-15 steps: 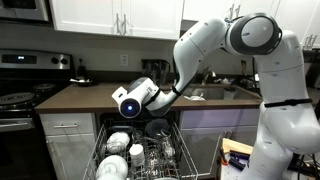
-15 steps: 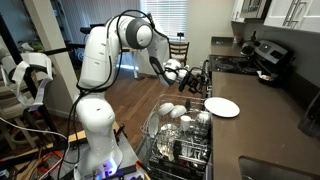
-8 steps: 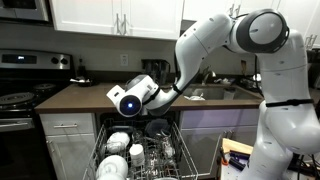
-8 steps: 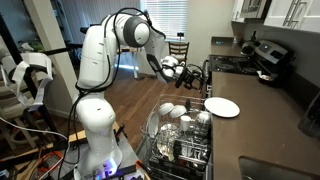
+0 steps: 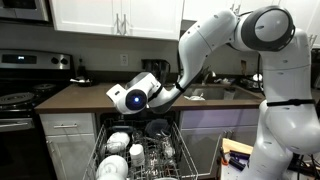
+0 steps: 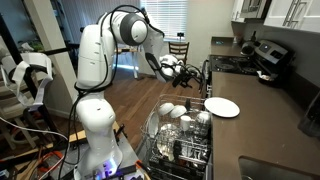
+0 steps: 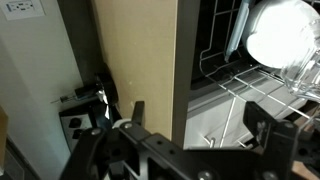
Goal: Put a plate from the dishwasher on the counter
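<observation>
A small white plate point(image 6: 222, 107) lies flat on the dark brown counter point(image 6: 262, 125), beside the open dishwasher. The dishwasher's pulled-out wire rack point(image 6: 178, 138) holds white bowls, cups and glasses; it also shows in an exterior view point(image 5: 135, 155). My gripper point(image 6: 188, 74) hovers in the air above the rack's far end, apart from the plate, and shows in front of the counter edge point(image 5: 133, 98). In the wrist view the gripper point(image 7: 200, 125) is open with nothing between its fingers. That view also shows the rack wires point(image 7: 225, 75) and a white bowl point(image 7: 280, 35).
A black stove point(image 5: 20, 100) stands at the end of the counter point(image 5: 80, 95); it also shows in an exterior view point(image 6: 250, 60). A sink point(image 5: 215, 93) is set into the counter behind the arm. White upper cabinets point(image 5: 110, 15) hang above. A chair point(image 6: 178, 50) stands on the wood floor.
My gripper has drifted away from the plate while staying open. The plate and rack have not moved.
</observation>
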You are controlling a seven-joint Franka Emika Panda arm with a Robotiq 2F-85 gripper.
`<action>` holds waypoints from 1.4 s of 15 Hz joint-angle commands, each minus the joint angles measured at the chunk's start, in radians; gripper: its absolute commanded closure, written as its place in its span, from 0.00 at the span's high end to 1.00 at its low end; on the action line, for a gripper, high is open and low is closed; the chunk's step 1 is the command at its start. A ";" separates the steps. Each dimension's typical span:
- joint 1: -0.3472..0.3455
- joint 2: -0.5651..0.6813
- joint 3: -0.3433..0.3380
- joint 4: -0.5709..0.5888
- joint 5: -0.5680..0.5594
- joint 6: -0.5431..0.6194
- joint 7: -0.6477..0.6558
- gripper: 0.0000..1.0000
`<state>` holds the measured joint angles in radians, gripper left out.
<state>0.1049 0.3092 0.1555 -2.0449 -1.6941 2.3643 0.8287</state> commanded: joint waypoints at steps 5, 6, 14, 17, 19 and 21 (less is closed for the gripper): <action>-0.003 -0.037 0.003 -0.044 0.023 0.105 0.020 1.00; 0.004 -0.037 0.003 -0.046 0.020 0.090 0.011 1.00; 0.026 -0.013 0.006 -0.033 -0.014 0.008 0.030 1.00; 0.006 -0.010 0.008 -0.024 -0.050 0.183 0.074 1.00; -0.005 -0.009 0.008 -0.016 -0.056 0.304 0.094 1.00; -0.013 -0.007 0.004 -0.007 -0.071 0.414 0.128 1.00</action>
<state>0.1181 0.3054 0.1547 -2.0655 -1.7149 2.6469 0.8937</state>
